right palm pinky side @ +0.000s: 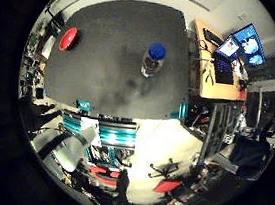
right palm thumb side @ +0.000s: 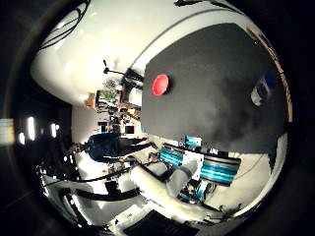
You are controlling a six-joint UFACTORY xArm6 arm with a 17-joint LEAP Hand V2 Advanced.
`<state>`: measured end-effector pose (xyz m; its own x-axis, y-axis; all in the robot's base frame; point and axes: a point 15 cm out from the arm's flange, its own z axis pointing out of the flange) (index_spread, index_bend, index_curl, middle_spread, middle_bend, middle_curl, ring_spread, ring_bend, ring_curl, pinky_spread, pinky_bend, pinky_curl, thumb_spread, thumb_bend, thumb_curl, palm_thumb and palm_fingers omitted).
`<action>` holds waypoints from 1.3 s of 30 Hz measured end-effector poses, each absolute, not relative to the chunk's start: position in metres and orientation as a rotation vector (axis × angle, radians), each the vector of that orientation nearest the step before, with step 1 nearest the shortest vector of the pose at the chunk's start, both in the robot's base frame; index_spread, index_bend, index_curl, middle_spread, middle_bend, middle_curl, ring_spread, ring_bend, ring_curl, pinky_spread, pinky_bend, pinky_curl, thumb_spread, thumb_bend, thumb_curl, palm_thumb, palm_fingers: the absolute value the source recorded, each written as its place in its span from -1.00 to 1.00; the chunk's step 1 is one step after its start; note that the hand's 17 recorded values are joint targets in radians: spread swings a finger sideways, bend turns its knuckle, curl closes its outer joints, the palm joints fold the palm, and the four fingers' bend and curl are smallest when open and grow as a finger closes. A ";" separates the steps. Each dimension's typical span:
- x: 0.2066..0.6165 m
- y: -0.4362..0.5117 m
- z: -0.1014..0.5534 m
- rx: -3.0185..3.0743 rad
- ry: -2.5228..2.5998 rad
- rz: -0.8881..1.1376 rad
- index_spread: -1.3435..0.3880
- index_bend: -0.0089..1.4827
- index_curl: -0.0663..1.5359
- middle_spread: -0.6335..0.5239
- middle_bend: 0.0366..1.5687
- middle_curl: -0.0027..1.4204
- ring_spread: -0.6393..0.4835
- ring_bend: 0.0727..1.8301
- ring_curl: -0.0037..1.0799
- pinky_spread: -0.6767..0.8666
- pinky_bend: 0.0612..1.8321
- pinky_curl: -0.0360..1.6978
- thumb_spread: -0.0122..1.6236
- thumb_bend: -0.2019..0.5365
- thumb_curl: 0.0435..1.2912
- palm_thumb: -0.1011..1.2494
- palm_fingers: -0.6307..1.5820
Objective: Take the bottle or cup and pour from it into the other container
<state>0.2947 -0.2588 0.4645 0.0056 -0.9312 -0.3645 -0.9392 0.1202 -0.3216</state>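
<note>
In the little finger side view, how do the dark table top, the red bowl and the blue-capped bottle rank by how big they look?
1. Dark table top, by far the largest.
2. Blue-capped bottle.
3. Red bowl, seen partly edge-on, so only slightly smaller; these two are close.

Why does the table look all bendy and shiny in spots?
Little finger side view: wide lens curves the dark table edges; pale glare patches lie near the blue-capped bottle. Thumb side view: same curving, glare mid-table toward the bottle, bright washed-out floor around.
</note>
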 end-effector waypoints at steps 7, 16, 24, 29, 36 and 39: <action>0.301 -0.327 0.444 -1.633 1.919 0.029 0.16 -0.77 -0.57 0.07 -0.74 -0.52 0.40 -0.73 -0.51 0.41 -0.36 -0.87 0.20 -0.53 -0.62 -0.37 -0.25; 0.303 -0.380 0.414 -1.428 1.773 0.014 0.19 -0.77 -0.57 0.07 -0.73 -0.52 0.39 -0.65 -0.51 0.43 -0.32 -0.90 0.19 -0.53 -0.61 -0.32 -0.21; 0.283 -0.411 0.359 -1.263 1.752 0.122 0.20 -0.77 -0.57 0.07 -0.72 -0.51 0.38 -0.63 -0.53 0.43 -0.30 -0.93 0.19 -0.53 -0.60 -0.30 -0.21; 0.273 -0.437 0.320 -1.155 1.720 0.148 0.20 -0.77 -0.57 0.07 -0.71 -0.52 0.37 -0.61 -0.54 0.42 -0.28 -0.95 0.18 -0.53 -0.60 -0.26 -0.21; 0.274 -0.440 0.296 -1.122 1.700 0.182 0.21 -0.77 -0.56 0.07 -0.71 -0.52 0.36 -0.60 -0.55 0.43 -0.26 -0.96 0.18 -0.53 -0.59 -0.25 -0.21; 0.276 -0.440 0.284 -1.102 1.693 0.205 0.21 -0.77 -0.57 0.07 -0.71 -0.52 0.35 -0.58 -0.55 0.42 -0.25 -0.96 0.18 -0.53 -0.59 -0.25 -0.21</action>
<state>0.2761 -0.4400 0.2841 -0.0187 -0.5630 -0.8263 -0.7441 0.5598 -0.3645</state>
